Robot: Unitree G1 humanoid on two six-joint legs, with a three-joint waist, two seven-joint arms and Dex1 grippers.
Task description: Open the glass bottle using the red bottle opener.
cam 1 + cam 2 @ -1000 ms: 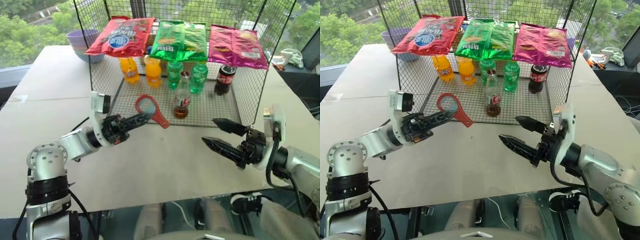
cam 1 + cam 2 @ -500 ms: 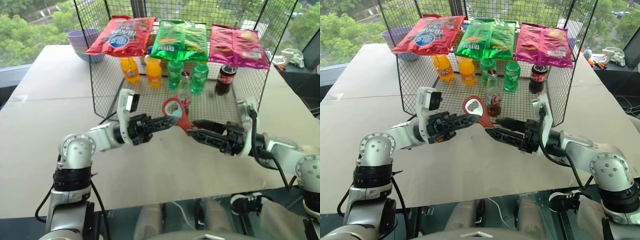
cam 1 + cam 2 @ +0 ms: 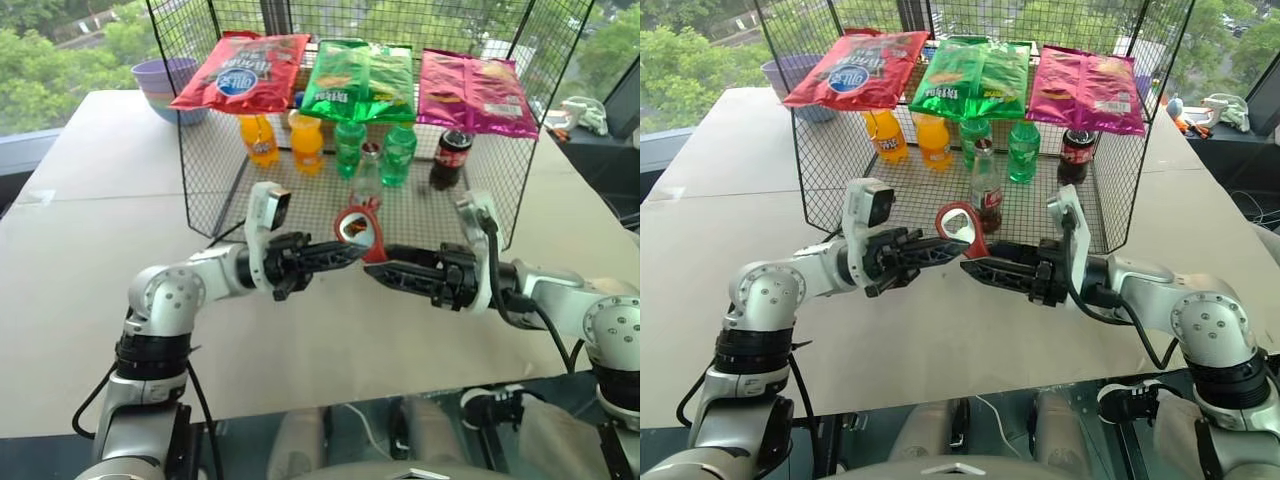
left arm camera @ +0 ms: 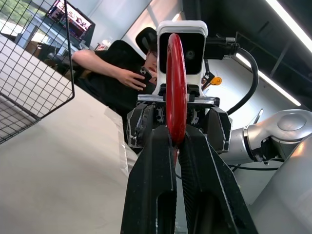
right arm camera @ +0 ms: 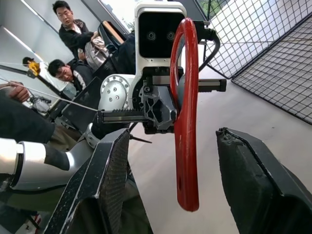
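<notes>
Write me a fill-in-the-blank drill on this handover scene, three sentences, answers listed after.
1. The left hand is shut on the ______.
2. The right hand's two fingers stand ______ on either side of the red bottle opener, not touching it.
3. The glass bottle stands upright inside the wire ______, its cap still on.

Missing words: red bottle opener; open; cage

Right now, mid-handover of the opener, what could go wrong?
1. The right gripper fingers straddle the red bottle opener without touching; if the left gripper releases early, it may drop.
2. The glass bottle stands just behind the handover; a swing could topple it.
</notes>
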